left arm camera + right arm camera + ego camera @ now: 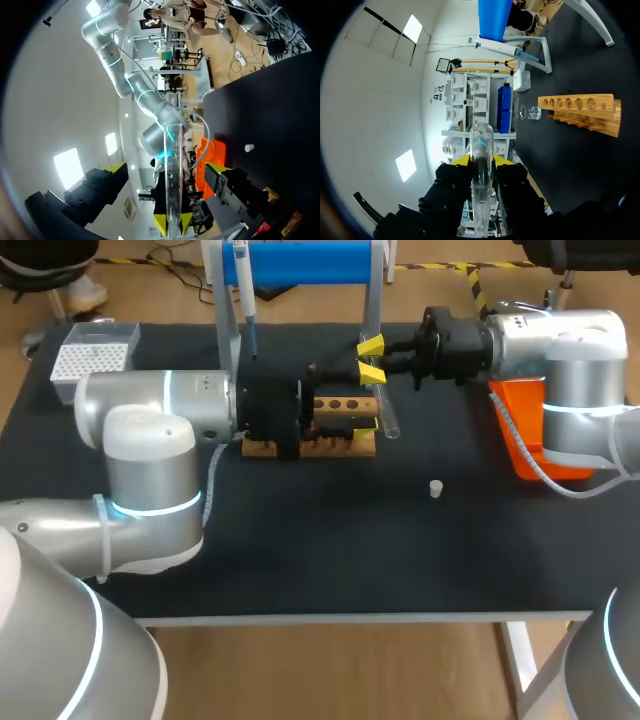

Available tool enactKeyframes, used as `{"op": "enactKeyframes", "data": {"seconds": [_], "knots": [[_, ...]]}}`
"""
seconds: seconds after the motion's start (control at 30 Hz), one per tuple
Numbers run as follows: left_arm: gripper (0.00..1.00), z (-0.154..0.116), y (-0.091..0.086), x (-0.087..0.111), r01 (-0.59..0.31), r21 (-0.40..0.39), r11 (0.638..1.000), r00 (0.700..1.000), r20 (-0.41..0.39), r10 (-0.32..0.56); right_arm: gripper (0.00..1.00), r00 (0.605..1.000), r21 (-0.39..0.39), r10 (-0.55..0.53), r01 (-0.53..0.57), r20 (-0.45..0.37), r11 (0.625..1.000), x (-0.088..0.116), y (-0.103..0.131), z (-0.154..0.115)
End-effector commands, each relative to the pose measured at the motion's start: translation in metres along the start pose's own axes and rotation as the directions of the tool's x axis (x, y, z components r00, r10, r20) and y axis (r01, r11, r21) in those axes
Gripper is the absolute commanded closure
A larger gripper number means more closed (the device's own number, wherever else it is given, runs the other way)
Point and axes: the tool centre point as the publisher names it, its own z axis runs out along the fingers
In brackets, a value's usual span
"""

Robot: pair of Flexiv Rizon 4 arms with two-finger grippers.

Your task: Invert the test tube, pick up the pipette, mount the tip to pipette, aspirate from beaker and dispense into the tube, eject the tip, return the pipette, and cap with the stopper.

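Note:
My right gripper (371,358) is shut on a clear test tube (388,408), holding it in the air just past the right end of the wooden rack (340,404). In the right wrist view the tube (481,150) runs up between the yellow tips of that gripper (481,161). My left gripper (166,169) is open wide over the rack. The tube (173,165) stands between its fingers, and neither finger touches it. The pipette (244,295) hangs on the blue stand (300,262). A small white stopper (436,488) lies on the mat. A glass beaker (530,112) stands beyond the rack (580,106).
A white tip box (92,358) stands at the back left. An orange bin (530,435) stands at the right, under my right arm. The stand's grey legs (226,330) rise just behind the rack. The black mat (330,550) reaches to the table's front edge.

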Motion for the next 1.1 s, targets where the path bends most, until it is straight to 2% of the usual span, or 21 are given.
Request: {"op": "enactKeyframes", "data": {"seconds": [0.03,0.33,1.1], "knots": [[0.00,0.007,-0.002,0.003,0.011,-0.008,1.000,1.000,0.017,-0.011,1.00,1.000,0.003,0.001,-0.001,0.003,1.000,0.001,0.000,-0.001],[0.00,0.014,-0.003,0.004,0.062,0.016,0.998,0.998,0.012,-0.062,1.00,1.000,0.003,0.001,-0.001,0.003,1.000,0.001,0.000,-0.001],[0.00,0.021,-0.005,-0.001,0.047,0.032,0.998,0.999,-0.024,-0.046,1.00,1.000,0.003,0.001,-0.001,0.003,1.000,0.001,0.000,-0.001]]}}
